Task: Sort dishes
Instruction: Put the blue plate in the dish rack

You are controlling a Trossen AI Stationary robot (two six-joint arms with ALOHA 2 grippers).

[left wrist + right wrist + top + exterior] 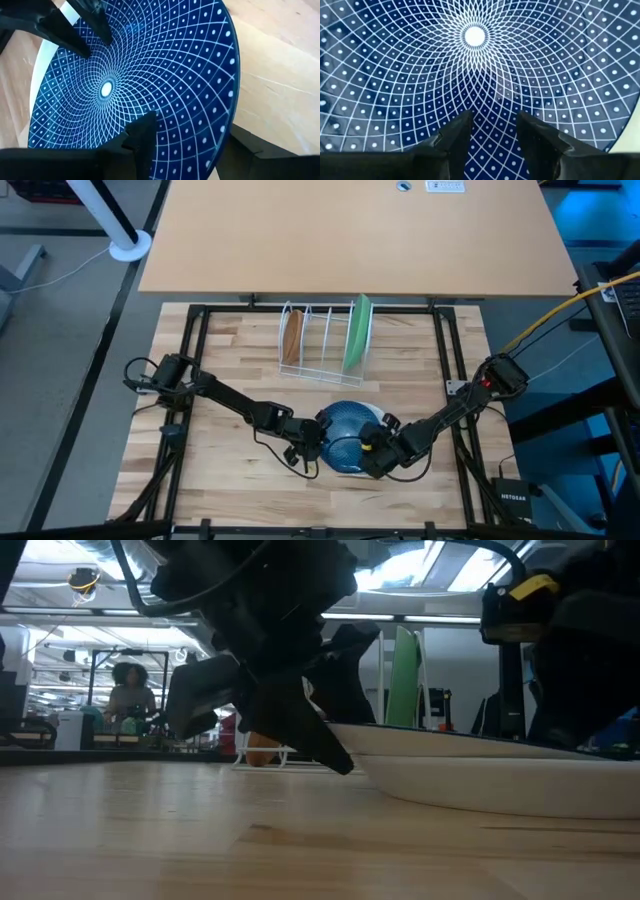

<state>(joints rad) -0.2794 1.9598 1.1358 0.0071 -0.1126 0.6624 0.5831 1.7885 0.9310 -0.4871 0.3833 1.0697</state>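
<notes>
The blue speckle-patterned dish [345, 432] lies face up on the white plate [372, 412] at the table's near middle. It fills both wrist views [150, 75] [475, 60]. My left gripper [318, 436] is open at the dish's left rim, one finger over the inside [142, 137] and one outside the rim [250, 150]. My right gripper [368, 446] is open over the dish's right part, both fingers [455, 135] above its inner face. The brown plate [292, 335] and the green plate [358, 330] stand on edge in the white wire rack [322, 345]. My left gripper's fingers stand on either side of the blue dish's left rim [227, 135], slanting down from the table's left. I cannot tell whether either finger touches it. My right gripper's fingertips [535, 132] point down at the dish's inner face. I cannot tell whether they touch it.
The rack stands at the table's far middle. A black frame [190, 380] runs around the wooden table top. A larger light table [350, 230] lies beyond it. A person [130, 695] shows far back in the low view.
</notes>
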